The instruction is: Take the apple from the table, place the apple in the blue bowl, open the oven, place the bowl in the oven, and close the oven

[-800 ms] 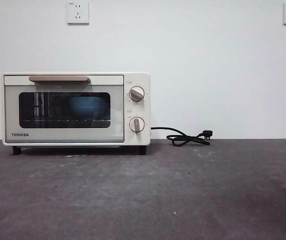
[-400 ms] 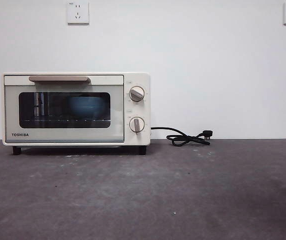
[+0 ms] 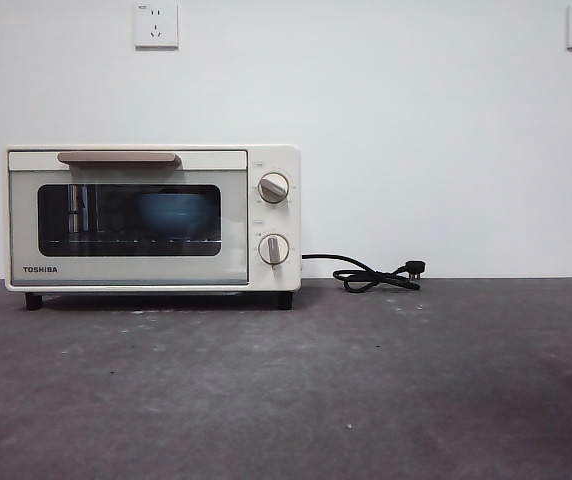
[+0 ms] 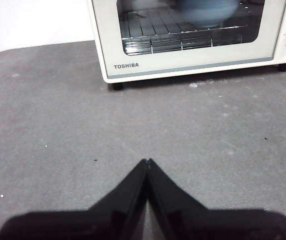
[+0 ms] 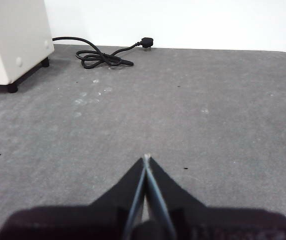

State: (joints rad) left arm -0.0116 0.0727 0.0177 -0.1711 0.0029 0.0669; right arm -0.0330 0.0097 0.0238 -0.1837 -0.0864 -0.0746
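Note:
The cream oven (image 3: 153,218) stands at the back left of the table (image 3: 366,390) with its glass door closed. Through the glass I see the blue bowl (image 3: 174,213) resting on the wire rack; it also shows in the left wrist view as the bowl (image 4: 208,11) behind the door. The apple is hidden from view. My left gripper (image 4: 147,162) hovers shut over bare table in front of the oven (image 4: 193,40), holding nothing. My right gripper (image 5: 146,158) is shut and empty over the table to the right of the oven's side (image 5: 13,40).
The oven's black cord and plug (image 3: 376,274) lie coiled on the table right of the oven, also seen as the cord (image 5: 103,55) in the right wrist view. Two wall sockets (image 3: 156,25) sit high on the white wall.

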